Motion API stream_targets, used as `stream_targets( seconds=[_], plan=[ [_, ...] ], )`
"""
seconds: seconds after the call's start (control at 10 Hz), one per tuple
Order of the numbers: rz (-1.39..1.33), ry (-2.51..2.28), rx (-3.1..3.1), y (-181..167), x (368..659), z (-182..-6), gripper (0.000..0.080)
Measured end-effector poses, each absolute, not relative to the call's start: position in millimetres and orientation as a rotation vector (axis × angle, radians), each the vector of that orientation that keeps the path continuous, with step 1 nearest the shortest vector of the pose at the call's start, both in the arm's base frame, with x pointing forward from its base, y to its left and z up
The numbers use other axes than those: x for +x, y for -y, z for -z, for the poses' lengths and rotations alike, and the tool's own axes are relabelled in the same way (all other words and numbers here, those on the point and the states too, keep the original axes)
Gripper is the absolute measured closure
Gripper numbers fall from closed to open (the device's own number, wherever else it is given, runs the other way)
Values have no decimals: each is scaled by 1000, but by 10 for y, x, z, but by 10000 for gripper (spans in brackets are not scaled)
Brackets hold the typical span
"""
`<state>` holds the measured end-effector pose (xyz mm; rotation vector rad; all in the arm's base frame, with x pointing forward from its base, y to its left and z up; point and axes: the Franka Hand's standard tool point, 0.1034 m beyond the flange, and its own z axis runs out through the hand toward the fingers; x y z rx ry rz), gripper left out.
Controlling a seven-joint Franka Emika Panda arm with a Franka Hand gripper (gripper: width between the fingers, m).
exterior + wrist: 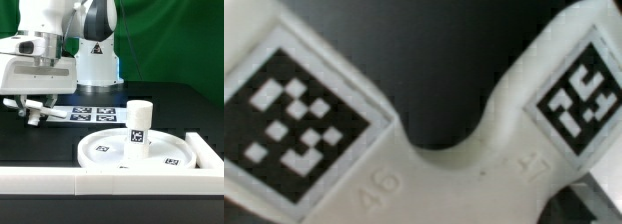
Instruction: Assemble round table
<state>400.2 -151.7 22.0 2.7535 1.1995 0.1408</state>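
Note:
The round disc lies flat on the black table at the exterior view's lower middle. The short cylindrical leg stands upright on its middle, a tag on its side. My gripper is low at the exterior view's left, well apart from the disc. It is shut on the cross-shaped foot piece, which hangs tilted just above the table. In the wrist view the foot piece fills the frame very close, with two tagged arms and dark table between them. My fingers are hidden there.
The marker board lies on the table between my gripper and the disc, before the robot's base. A long white border rail runs along the front edge and up the exterior view's right side.

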Motion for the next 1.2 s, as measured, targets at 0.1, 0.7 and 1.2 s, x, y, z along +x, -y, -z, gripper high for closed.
stream_targets(
  seconds=[0.1, 0.7, 1.2],
  plan=[
    [-129, -1198, 2766, 1510, 4018, -230, 344],
    [192, -1284, 2934, 1059, 4449, -646, 344],
    [179, -1278, 2930, 1045, 4444, -609, 343]
  ],
)
